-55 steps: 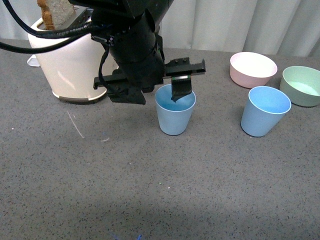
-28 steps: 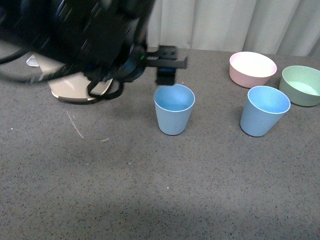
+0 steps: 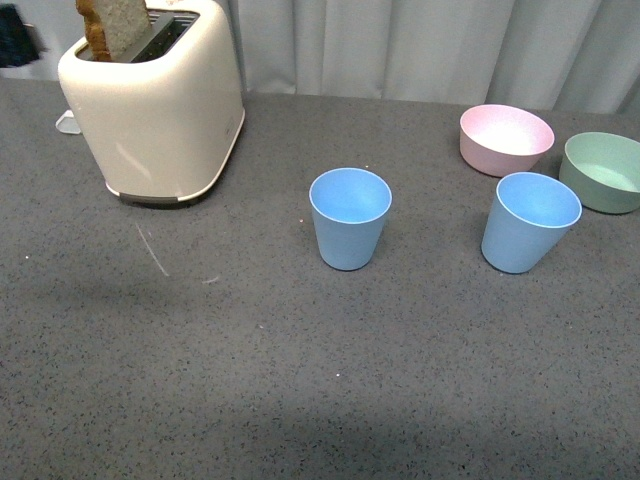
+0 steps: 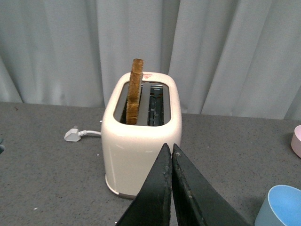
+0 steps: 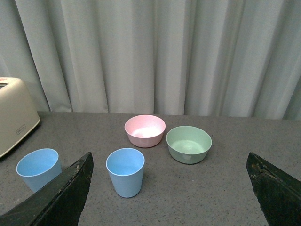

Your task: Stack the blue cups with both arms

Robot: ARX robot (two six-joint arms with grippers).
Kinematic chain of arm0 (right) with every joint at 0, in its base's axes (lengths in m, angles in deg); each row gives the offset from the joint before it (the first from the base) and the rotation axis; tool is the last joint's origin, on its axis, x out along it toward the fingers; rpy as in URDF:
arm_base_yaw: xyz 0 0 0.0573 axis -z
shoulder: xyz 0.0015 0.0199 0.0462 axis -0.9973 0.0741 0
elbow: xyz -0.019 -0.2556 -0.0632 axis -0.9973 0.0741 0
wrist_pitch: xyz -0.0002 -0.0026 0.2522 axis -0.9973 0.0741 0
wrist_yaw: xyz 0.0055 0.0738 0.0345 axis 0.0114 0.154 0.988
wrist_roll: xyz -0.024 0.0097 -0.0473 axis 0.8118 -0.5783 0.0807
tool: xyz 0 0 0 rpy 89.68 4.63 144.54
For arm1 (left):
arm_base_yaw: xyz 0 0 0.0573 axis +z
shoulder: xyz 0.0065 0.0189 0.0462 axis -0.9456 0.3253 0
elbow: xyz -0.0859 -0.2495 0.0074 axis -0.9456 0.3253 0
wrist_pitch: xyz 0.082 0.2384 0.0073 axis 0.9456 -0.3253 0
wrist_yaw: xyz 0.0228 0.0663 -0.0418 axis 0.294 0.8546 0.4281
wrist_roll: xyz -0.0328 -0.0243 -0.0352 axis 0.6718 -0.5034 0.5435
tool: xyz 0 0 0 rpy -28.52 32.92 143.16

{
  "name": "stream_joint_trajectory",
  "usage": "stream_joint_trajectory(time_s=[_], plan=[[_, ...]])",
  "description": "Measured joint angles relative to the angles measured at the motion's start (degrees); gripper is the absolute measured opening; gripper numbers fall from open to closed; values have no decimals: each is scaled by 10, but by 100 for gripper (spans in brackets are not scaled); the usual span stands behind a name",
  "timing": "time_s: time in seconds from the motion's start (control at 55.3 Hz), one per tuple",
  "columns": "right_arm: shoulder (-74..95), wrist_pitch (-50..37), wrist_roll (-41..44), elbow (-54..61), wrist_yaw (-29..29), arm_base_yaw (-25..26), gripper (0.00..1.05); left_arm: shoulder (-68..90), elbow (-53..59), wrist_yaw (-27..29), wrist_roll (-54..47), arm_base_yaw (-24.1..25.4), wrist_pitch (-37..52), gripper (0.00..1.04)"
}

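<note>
A sec ago the L tool [image 4: 169, 147] hung right over the near cup [image 3: 350, 215] (the one closest to the toaster [image 3: 160, 100]), w/ one finger dipped inside. Now that arm is almost gone from the front view. The near cup did not go w/ it: it stands upright on the bench [image 3: 300, 380] in the same spot. The far cup [image 3: 530, 222] has not moved either. It stands well apart from the toaster, just beside the pink bowl [image 3: 506, 138] and green bowl [image 3: 603, 170]. So no cup is picked up, and I think the stack is not begun; a new grab is needed.

L tool: narrow, fingers pressed together, nothing btw them. It sits high and back, looking over the toaster and its toast [image 4: 136, 89]. The near cup is off past the toaster's side, well apart from the tips.

R tool [image 5: 168, 160]: wide, holding nothing. Both cups lie ahead of it, not touched. The far cup is more in line w/ its gap, the near cup more toward the toaster.
</note>
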Motion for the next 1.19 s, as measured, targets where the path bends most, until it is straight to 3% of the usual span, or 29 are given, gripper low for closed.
stream_joint_trajectory(time_s=[0.452,0.741,1.193], plan=[[0,0,0,0,0,0,95,-184,111,-56,-2,58,-82,4],[0,0,0,0,0,0,95,-333,152,-111,-2,118,-190,4],[0,0,0,0,0,0,95,-515,163,-114,-2,120,-347,4]])
